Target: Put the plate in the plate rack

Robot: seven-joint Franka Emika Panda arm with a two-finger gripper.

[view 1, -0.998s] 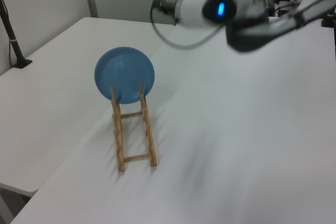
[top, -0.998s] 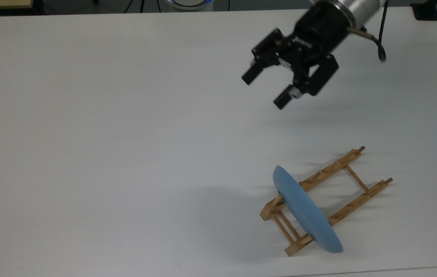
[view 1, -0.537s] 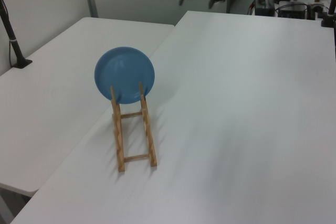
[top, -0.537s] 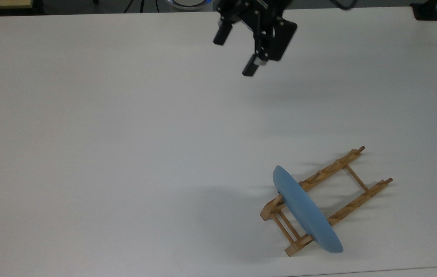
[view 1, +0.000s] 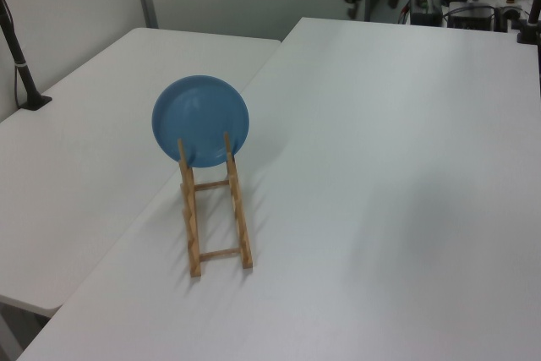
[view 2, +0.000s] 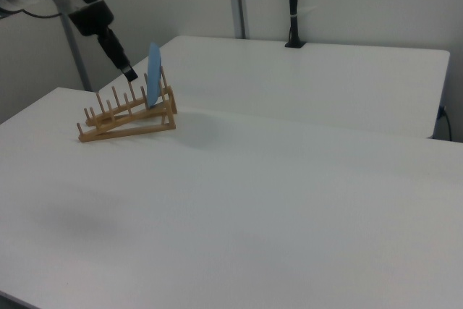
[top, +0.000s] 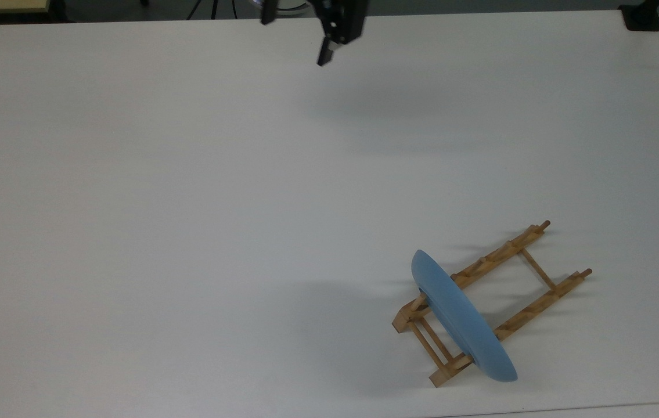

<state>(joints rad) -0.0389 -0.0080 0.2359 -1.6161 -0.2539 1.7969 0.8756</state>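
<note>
My tool [top: 300,35], fingers apart and empty, hangs far from the plate [top: 461,316], rigid, smooth-rimmed, standing in the plate rack [top: 515,290]; I'd pinch its top rim

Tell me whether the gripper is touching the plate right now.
Apart. In the top view the gripper hangs at the table's far edge, with a wide stretch of bare tabletop between it and the plate, which stands on edge in the plate rack.
</note>
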